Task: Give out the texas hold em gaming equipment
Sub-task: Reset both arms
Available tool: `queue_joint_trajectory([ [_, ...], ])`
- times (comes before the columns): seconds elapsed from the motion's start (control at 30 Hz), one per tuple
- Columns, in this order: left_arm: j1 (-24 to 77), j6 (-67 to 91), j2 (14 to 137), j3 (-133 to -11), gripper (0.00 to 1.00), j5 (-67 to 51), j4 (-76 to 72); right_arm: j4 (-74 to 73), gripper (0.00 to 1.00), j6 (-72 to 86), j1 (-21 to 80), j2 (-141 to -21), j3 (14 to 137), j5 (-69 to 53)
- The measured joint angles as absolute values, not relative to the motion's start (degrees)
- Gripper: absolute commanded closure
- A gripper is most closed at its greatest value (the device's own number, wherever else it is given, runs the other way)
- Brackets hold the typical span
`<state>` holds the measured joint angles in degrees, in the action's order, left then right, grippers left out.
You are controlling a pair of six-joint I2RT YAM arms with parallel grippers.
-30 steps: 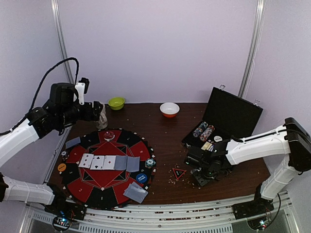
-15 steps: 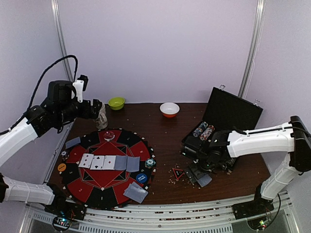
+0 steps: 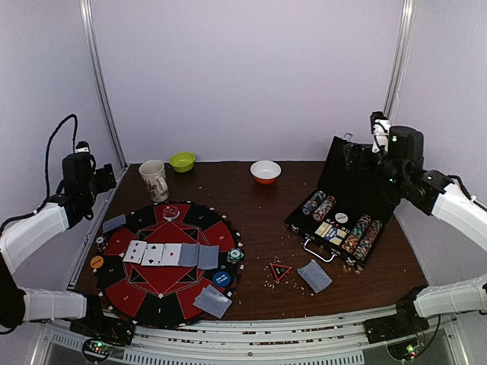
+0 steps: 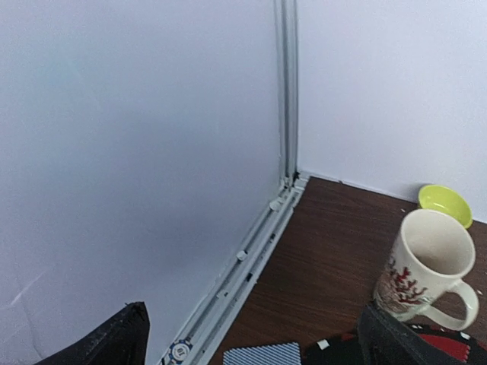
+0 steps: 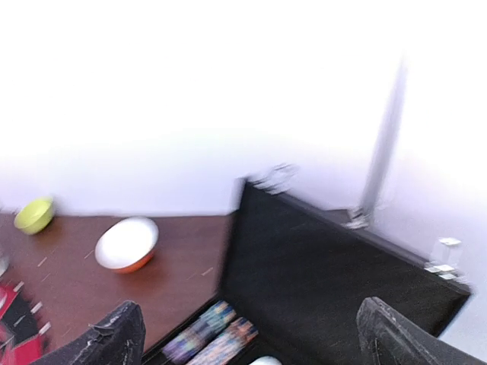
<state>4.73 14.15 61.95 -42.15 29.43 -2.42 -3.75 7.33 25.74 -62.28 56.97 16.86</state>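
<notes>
On the round red-black poker mat (image 3: 163,285) lies a row of cards (image 3: 171,255), some face up and some grey-blue back up. More face-down cards lie at the mat's front (image 3: 211,301), at its left edge (image 3: 114,223) (image 4: 262,354), and to the right of the red-black triangle marker (image 3: 280,271) (image 3: 314,275). A blue button (image 3: 221,279), an orange button (image 3: 97,261) and a striped chip (image 3: 235,255) sit on the mat's rim. My left gripper (image 3: 106,178) (image 4: 255,357) hangs open and empty, high at the far left. Raised before the case lid, my right gripper (image 3: 351,155) (image 5: 251,357) is open and empty.
The open black chip case (image 3: 365,179) (image 5: 327,266) holds rows of chips (image 3: 319,204) (image 5: 209,331). A mug (image 3: 154,180) (image 4: 426,266), a green bowl (image 3: 182,161) (image 4: 445,204) and a white-orange bowl (image 3: 265,171) (image 5: 126,243) stand at the back. A chip (image 4: 180,351) lies by the left wall rail.
My right gripper opened, left a grey-backed card beside the triangle marker, and rose back to the upper right. My left arm drew back to the left, uncovering the mug.
</notes>
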Motion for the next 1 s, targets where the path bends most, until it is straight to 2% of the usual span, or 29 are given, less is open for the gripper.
queue_joint_trajectory([
  [0.17, 4.3, 11.2, 61.6, -26.5, 0.02, 34.8, -21.7, 16.6, 0.0, 4.5, 12.4, -57.1, 38.3, 15.2],
  [0.3, 4.3, 8.3, 63.2, -17.5, 0.02, 36.3, -35.1, 31.4, 0.0, 4.3, 7.4, -57.0, 23.1, 14.1],
  [0.5, 4.3, 6.0, 69.6, -9.8, 0.02, 33.0, -53.1, 53.6, 0.0, 4.4, 6.3, -68.3, 9.0, 15.0],
  [0.63, 4.3, 5.5, 74.3, -7.4, 0.02, 29.0, -62.5, 65.0, 0.0, 4.5, 5.8, -77.5, 6.5, 15.3],
  [0.77, 4.3, 4.1, 84.1, -2.5, 0.02, 24.1, -78.3, 75.7, 0.0, 4.1, 5.7, -84.3, 6.6, 12.9],
  [0.83, 4.3, 3.5, 87.2, -1.6, 0.02, 22.1, -81.4, 80.9, 0.0, 3.8, 5.6, -88.6, 6.5, 11.4],
  [1.0, 4.3, 2.2, 89.6, -8.1, 0.02, 19.2, -80.4, 79.8, 0.0, 2.9, 5.4, -89.2, 9.6, 8.4],
])
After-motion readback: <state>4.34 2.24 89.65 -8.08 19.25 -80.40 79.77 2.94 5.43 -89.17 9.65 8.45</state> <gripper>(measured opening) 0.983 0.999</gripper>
